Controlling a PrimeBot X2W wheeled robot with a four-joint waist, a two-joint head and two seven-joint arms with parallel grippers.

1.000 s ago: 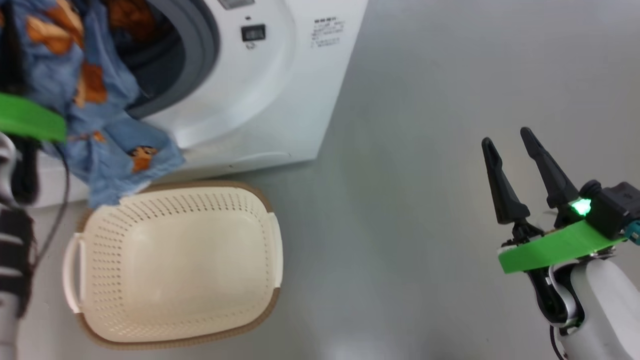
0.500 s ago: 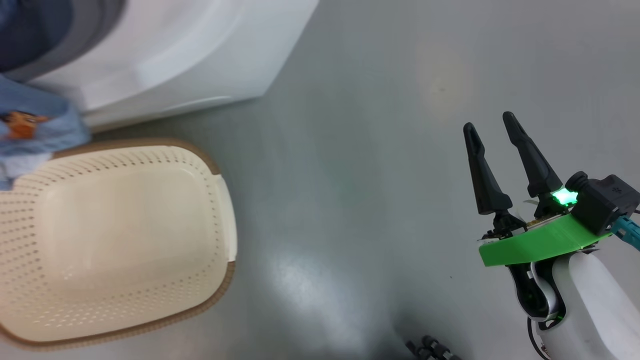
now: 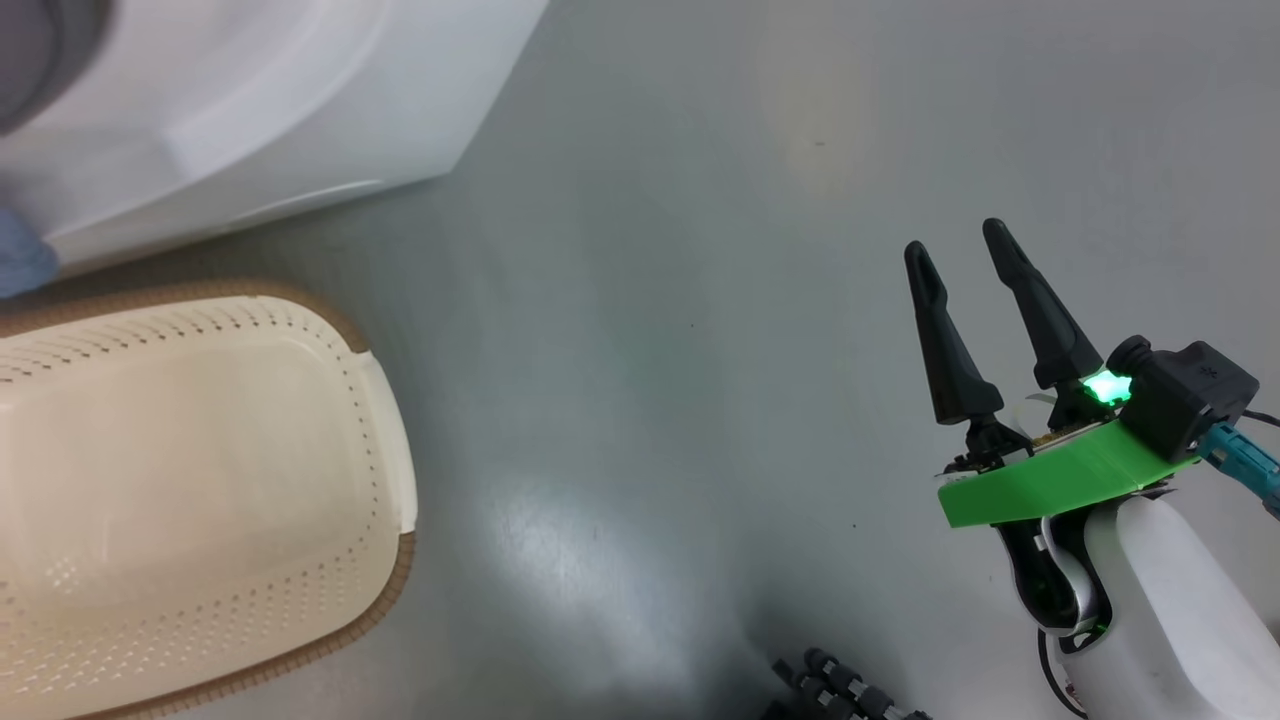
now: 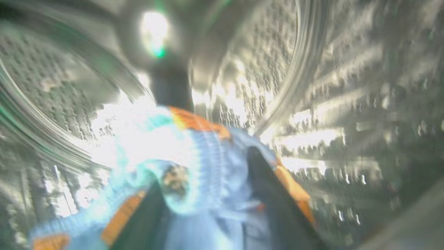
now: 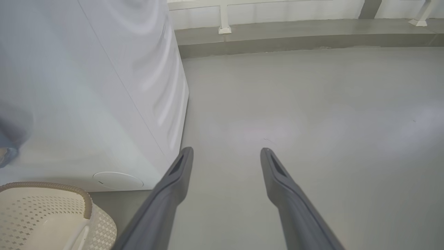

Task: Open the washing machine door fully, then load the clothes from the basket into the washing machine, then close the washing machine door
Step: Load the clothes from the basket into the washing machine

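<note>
In the left wrist view my left gripper [image 4: 205,166] is inside the perforated steel drum [image 4: 347,86] of the washing machine [image 3: 250,100]. Its two dark fingers [image 4: 274,194] stand wide apart, open, with light-blue, orange-printed clothes [image 4: 208,146] lying loosely between them; this view is blurred. A scrap of blue cloth [image 3: 15,262] shows at the head view's left edge, above the cream basket [image 3: 385,470], whose visible inside is bare. My right gripper [image 3: 955,245] hangs open over the floor, well right of the basket, nothing between its fingers. The washing machine door is out of view.
Grey floor [image 3: 650,350] stretches between the basket and my right arm. A dark ribbed cable [image 3: 830,690] lies at the bottom edge. In the right wrist view the machine's white side [image 5: 104,86] and the basket's rim [image 5: 52,189] are left of the fingers; a low ledge [image 5: 277,34] runs along the back.
The head camera has swung, so machine and basket slid left in the picture. The left arm and most of the hanging garment have left that view. The right gripper stays open.
</note>
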